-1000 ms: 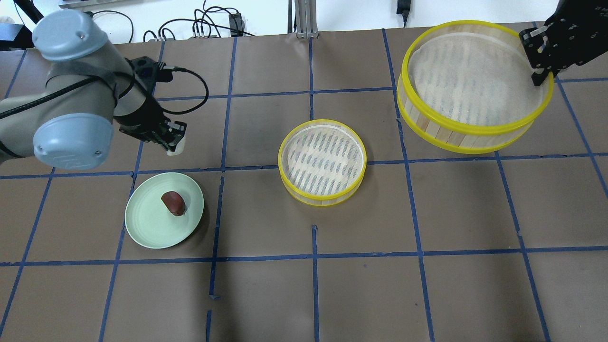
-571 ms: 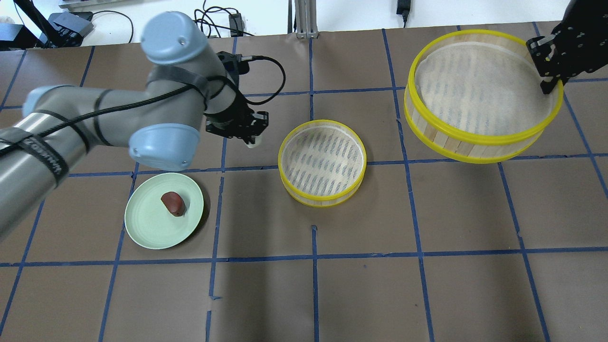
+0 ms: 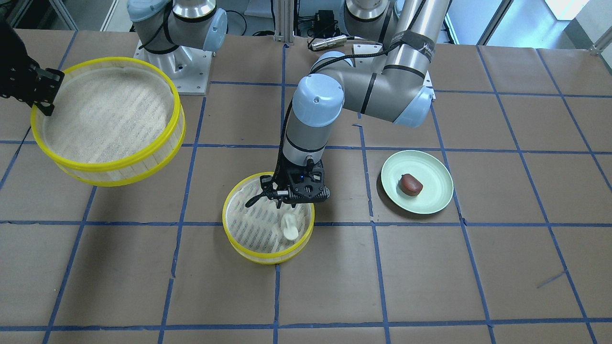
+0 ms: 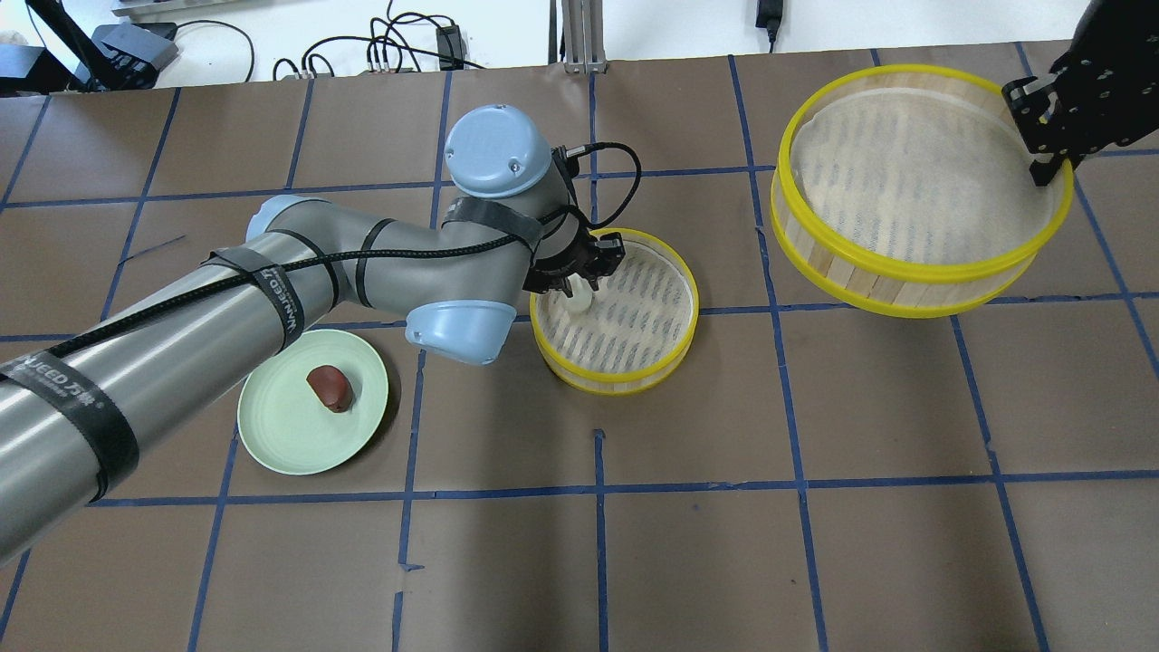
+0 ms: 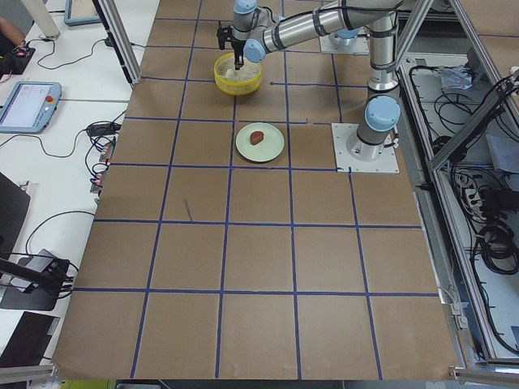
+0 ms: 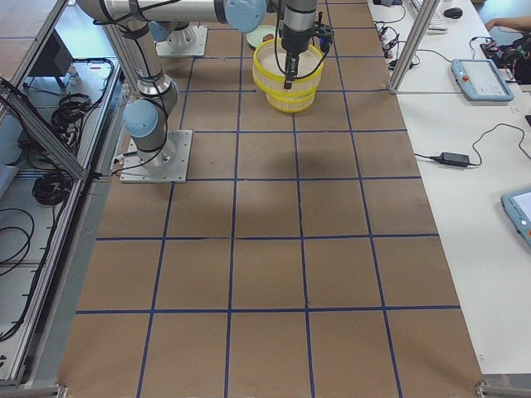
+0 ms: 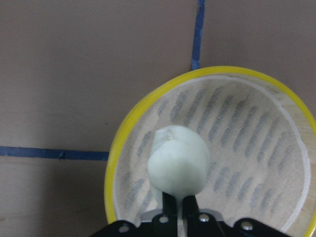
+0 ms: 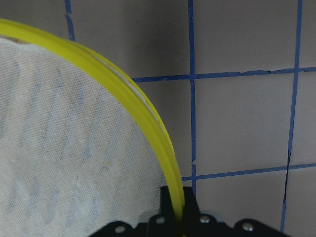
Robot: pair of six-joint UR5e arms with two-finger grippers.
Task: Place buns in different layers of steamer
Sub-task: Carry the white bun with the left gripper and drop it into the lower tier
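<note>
Front-facing view: the left gripper has just released the white bun low over the table tray, inside its rim. Overhead: the right gripper is clamping the lifted tray, well apart from the table tray. Left wrist view: the bun is already released over the liner.

Stubby bun inside table tray, by its left rim. Plate left of tray, oval bun on it. Second tray raised, well right.
</note>
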